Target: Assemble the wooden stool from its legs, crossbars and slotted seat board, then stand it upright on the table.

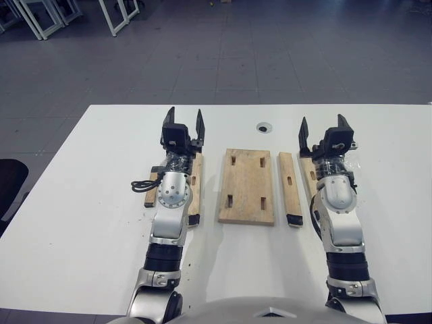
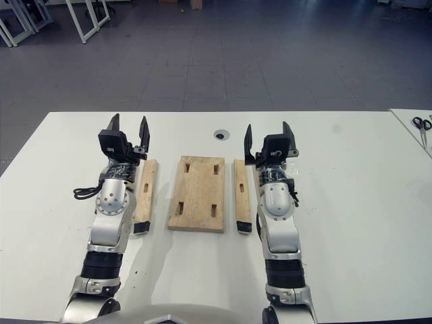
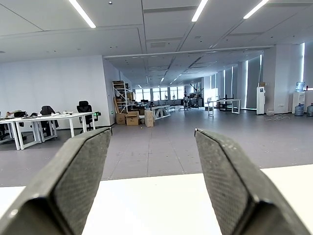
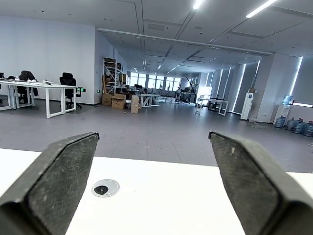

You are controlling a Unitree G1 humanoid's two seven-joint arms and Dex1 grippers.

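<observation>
On the white table [image 1: 81, 223], with the dial centred on the pale rectangular wooden seat board [image 1: 246, 183] and twelve pointing away from the robot, every stool part is found lying flat and unassembled. The board, cut with four short slots, is set at the middle between the two forearms.

At three o'clock, just beside the board, a narrow slotted wooden bar with a black end cap [image 1: 291, 196] is laid parallel to it. A further wooden strip [image 1: 308, 177] is partly covered by the right forearm.

At nine o'clock a second black-capped wooden bar [image 1: 196, 182] is seen along the inner side of the left forearm, and a shorter wooden piece [image 1: 150, 194] along its outer side. A looped black cable [image 1: 140, 183] hangs from the left wrist, above that piece.

Farther out, at about eleven o'clock, the left gripper [image 1: 185, 115] is held above the table with its fingers spread and nothing between them. At about one o'clock the right gripper [image 1: 322, 121] is likewise spread and empty. A round cable grommet [image 1: 263, 127] is set into the table at twelve o'clock.

The parts are judged stiff and fairly light, with dry, unvarnished faces that should give good friction. The bars are best pinched across their narrow width near mid-length, clear of the slots. The board looks too broad to span flat, so a hold on one edge would probably be needed. The tenon-and-slot fits may be expected to jam if entered at a tilt.
</observation>
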